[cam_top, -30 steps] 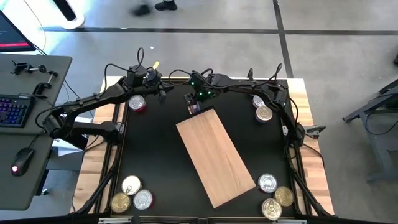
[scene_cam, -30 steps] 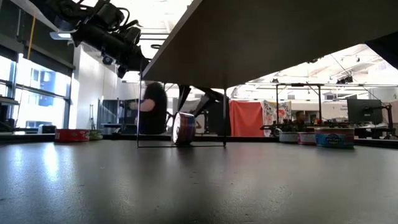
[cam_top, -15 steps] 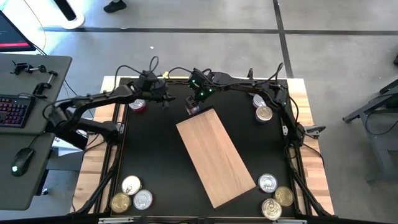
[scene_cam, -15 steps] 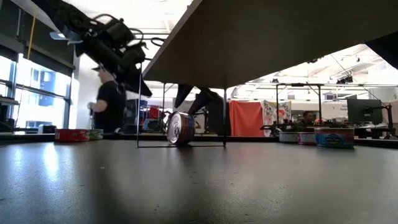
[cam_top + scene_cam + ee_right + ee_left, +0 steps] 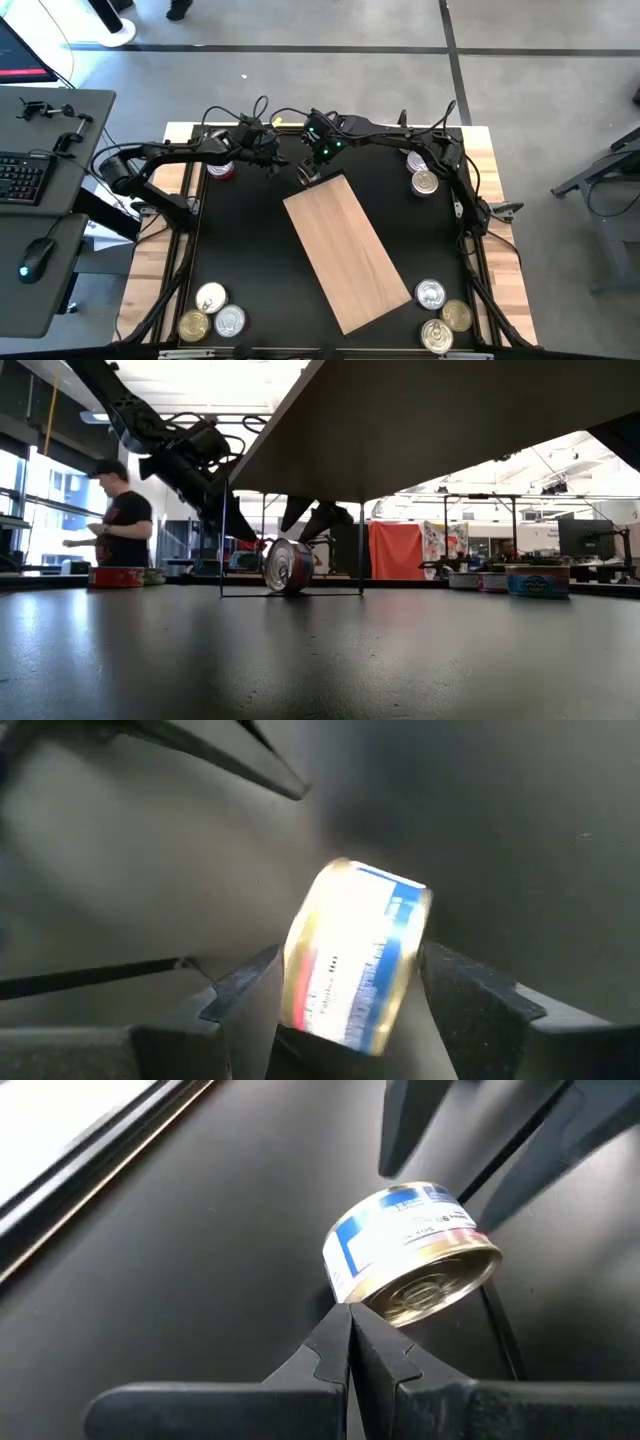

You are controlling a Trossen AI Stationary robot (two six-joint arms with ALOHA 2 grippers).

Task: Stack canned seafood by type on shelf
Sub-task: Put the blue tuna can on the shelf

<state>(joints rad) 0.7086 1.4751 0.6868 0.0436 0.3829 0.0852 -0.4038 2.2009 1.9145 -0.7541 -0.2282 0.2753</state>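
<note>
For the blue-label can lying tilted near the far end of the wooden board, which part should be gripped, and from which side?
The blue-label can rests on its edge, lid facing sideways. The two flat faces, lid and bottom, look best to pinch, coming from above: the curved wall would probably roll or slip. The right end effector is open just above it, while the left end effector, shut, sits just beside it. A hold low on the can seems safer.

From above I see a grey concrete floor (image 5: 560, 90) crossed by dark seams. A grey desk (image 5: 50, 230) stands beside the rig, carrying a keyboard (image 5: 22, 178) and a mouse (image 5: 28, 260). Level across the counter, bright windows (image 5: 45, 510) light one side, a person in a black shirt (image 5: 120, 525) stands there, and an orange partition (image 5: 395, 550) sits farther back.
</note>
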